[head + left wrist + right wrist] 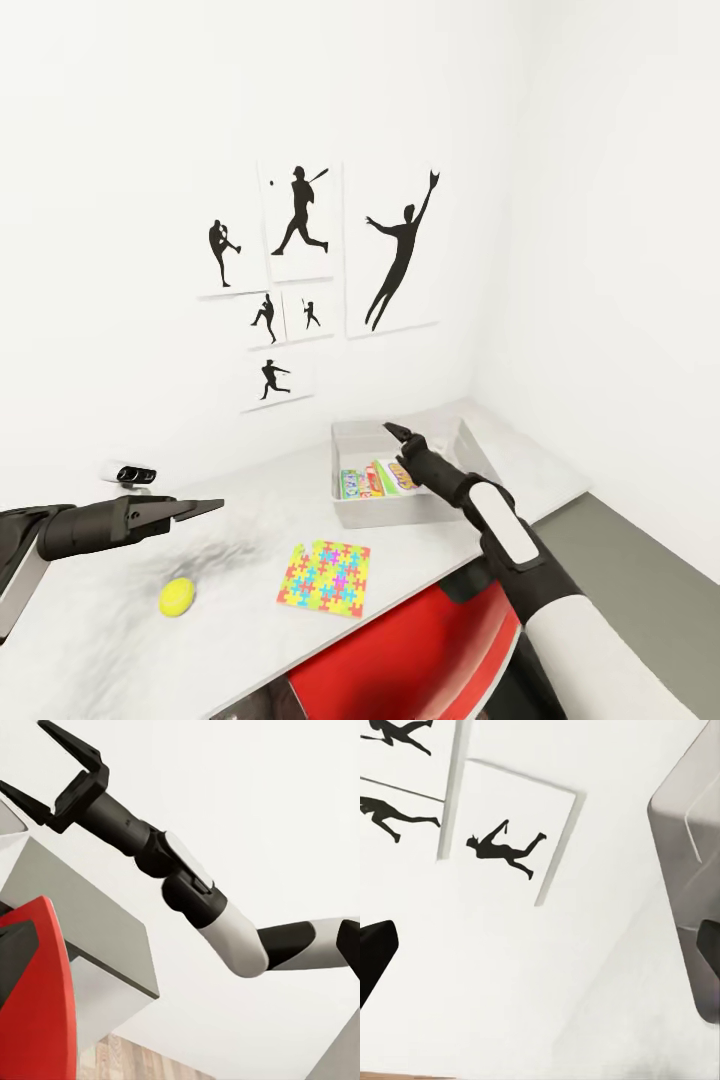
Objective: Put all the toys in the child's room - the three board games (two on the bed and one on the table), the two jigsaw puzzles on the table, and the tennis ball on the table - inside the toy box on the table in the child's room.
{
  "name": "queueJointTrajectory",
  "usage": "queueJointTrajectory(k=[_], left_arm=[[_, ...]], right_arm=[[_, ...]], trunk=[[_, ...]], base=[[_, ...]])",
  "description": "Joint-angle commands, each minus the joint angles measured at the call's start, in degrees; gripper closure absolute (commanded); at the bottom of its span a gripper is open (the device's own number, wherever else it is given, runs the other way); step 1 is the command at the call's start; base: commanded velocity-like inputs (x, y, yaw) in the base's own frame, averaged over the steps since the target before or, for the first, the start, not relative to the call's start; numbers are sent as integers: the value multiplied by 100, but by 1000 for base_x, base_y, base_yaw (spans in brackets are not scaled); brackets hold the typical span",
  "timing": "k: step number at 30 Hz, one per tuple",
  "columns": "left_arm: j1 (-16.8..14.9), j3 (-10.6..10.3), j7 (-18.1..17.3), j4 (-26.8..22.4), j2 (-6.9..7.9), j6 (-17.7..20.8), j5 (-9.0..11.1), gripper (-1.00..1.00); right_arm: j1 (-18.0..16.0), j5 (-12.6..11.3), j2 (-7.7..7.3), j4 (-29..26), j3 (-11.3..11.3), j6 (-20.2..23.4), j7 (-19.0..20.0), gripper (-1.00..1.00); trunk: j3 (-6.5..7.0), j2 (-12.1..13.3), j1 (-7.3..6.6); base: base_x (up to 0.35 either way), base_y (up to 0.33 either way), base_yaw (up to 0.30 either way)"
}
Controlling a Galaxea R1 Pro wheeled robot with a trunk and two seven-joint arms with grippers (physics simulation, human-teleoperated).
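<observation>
The grey toy box (352,440) stands on the pale table (250,520) near the wall corner. Flat colourful board games (395,476) lie inside it. My right gripper (398,432) hovers open and empty above the box; the left wrist view also catches this right gripper (26,754) with its jaws spread. One jigsaw puzzle (325,577) lies flat near the table's front edge. The tennis ball (177,597) rests to its left. My left gripper (205,505) hangs open above the table, up and right of the ball, holding nothing.
A red chair-like shape (420,650) sits under the table's front edge, below my right arm. A small white device (135,470) stands at the back left. Baseball silhouette posters (300,220) hang on the wall. The grey top of a piece of furniture shows at the right.
</observation>
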Motion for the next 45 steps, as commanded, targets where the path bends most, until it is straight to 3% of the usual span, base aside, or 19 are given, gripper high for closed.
queueJointTrajectory(k=[1, 6, 10, 13, 16, 26, 37, 45], left_arm=[[-5, -2, -21, -1, 2, 61, -2, -100], [-5, -2, -21, -12, 2, 61, -8, -100], [-5, -4, -21, -25, 2, 61, -7, -100], [-5, 5, -21, -27, 5, 61, -2, -100], [-5, 33, -21, -27, 10, 61, 0, -100], [-5, 44, -21, -47, 12, 61, 0, -100], [-5, 46, -21, -62, 11, 61, 0, -100], [-5, 7, -21, -63, 11, 61, -12, -100]], right_arm=[[29, -16, -82, -120, 3, 90, 3, -100], [618, -20, -520, -1073, 0, 678, 26, -100], [1231, -20, -687, -1829, -27, 882, 50, -100], [1450, -20, -807, -2321, -34, 921, 56, -100], [1523, -24, -1024, -2584, -18, 928, 62, -100], [1542, -20, -1099, -2657, -7, 914, 38, -100], [1542, -12, -1073, -2657, -3, 874, -43, -100], [1542, -11, -1030, -2683, 27, 871, -326, -100]], trunk=[[-13, -13, 4], [-13, -13, 4], [-13, -13, 4], [-13, -13, 4], [-13, -13, 4], [11, -13, 4], [24, -13, 4], [24, -13, 4]], base=[[-1, 1, 0], [-1, 0, 0], [-153, 13, 0], [-193, 41, 0], [-49, 11, 0], [-7, 1, 49], [0, 0, 70], [0, 0, 1]])
